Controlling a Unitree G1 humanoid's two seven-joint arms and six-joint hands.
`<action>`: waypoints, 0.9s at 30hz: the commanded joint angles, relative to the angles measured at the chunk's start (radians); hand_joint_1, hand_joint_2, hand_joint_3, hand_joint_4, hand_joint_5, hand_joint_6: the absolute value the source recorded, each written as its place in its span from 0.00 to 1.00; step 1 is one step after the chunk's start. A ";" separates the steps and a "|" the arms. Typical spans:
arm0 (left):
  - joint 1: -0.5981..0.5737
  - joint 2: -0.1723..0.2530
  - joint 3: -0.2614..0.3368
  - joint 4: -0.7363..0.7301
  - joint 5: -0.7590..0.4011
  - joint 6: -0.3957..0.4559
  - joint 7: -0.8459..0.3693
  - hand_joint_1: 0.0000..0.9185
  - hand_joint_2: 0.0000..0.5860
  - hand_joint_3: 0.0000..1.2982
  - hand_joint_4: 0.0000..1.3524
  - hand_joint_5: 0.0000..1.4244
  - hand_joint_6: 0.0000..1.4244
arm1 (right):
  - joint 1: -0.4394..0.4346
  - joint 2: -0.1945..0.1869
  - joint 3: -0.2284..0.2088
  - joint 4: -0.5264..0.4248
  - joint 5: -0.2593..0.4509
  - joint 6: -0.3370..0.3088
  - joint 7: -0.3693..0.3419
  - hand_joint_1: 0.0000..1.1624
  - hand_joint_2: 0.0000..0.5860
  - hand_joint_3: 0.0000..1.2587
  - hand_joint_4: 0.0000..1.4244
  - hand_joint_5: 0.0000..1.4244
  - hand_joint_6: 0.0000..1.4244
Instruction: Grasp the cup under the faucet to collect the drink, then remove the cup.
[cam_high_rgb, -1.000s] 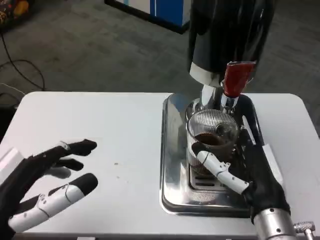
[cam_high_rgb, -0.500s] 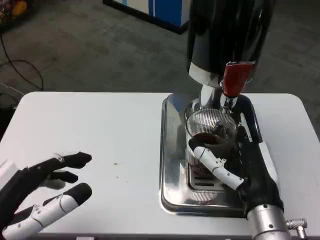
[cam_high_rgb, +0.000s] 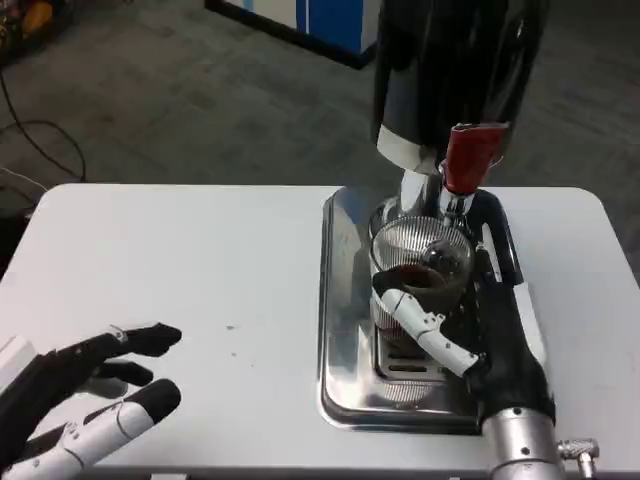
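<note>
A clear ribbed cup (cam_high_rgb: 421, 268) with dark drink in its bottom stands on the steel drip tray (cam_high_rgb: 345, 300), right under the faucet (cam_high_rgb: 432, 192) of the black dispenser (cam_high_rgb: 455, 70) with a red tap handle (cam_high_rgb: 469, 155). My right hand (cam_high_rgb: 480, 330) is open around the cup: the thumb lies across its front and the fingers wrap around its right side. My left hand (cam_high_rgb: 85, 395) hovers well above the table at the near left, fingers spread, holding nothing.
The white table (cam_high_rgb: 190, 260) stretches left of the tray. Beyond its far edge is grey floor with a black cable (cam_high_rgb: 40, 130) at left and a blue and white cabinet (cam_high_rgb: 315, 25) at the back.
My left hand has sunk a little. My right hand has shifted slightly around the cup, its thumb now higher on the glass.
</note>
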 joint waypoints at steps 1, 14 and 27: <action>0.012 0.016 0.005 -0.007 -0.009 0.009 -0.017 0.09 0.21 0.23 0.18 0.23 0.24 | -0.012 0.007 0.012 0.022 -0.013 -0.018 -0.014 0.55 0.32 0.00 0.05 0.11 0.01; 0.011 0.023 0.010 0.000 -0.013 0.013 -0.030 0.08 0.21 0.24 0.18 0.23 0.24 | -0.020 0.012 0.017 0.053 -0.029 -0.018 -0.054 0.58 0.32 0.04 0.09 0.16 0.06; 0.003 0.029 0.009 0.009 -0.013 0.012 -0.031 0.05 0.19 0.24 0.18 0.23 0.23 | -0.021 0.021 0.027 0.083 -0.079 -0.031 -0.136 0.63 0.33 0.15 0.22 0.31 0.18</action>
